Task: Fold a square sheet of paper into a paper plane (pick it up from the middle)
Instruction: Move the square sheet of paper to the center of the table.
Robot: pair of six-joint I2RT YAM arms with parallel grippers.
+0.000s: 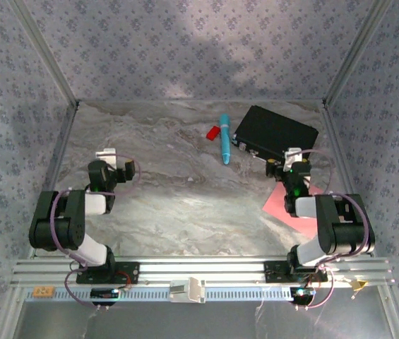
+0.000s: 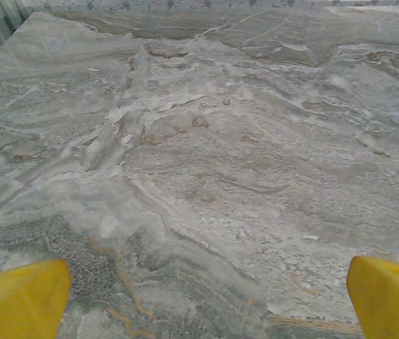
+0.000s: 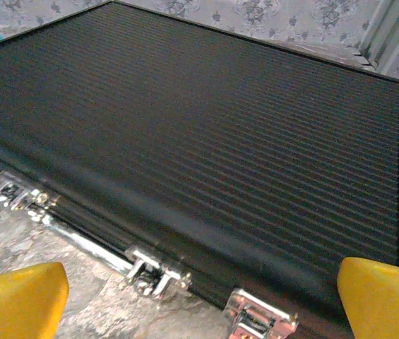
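The square sheet of paper (image 1: 278, 202), pink-red, lies flat on the marble table at the right, partly hidden under my right arm. My right gripper (image 1: 291, 157) hangs just beyond the sheet, open, facing the black case. Its yellow fingertips (image 3: 19, 293) stand wide apart with nothing between them, and the gripper (image 3: 203, 296) is over the case's latched edge. My left gripper (image 1: 109, 155) is at the left, far from the sheet. It is open over bare marble (image 2: 206, 296), and its yellow fingers (image 2: 388, 296) hold nothing. There is no paper plane.
A black ribbed case (image 1: 275, 132) with metal latches (image 3: 150, 272) lies at the back right. A blue pen (image 1: 224, 139) and a small red plastic piece (image 1: 213, 132) lie left of it. Patterned walls enclose the table; an aluminium rail (image 1: 199, 272) runs along the near edge.
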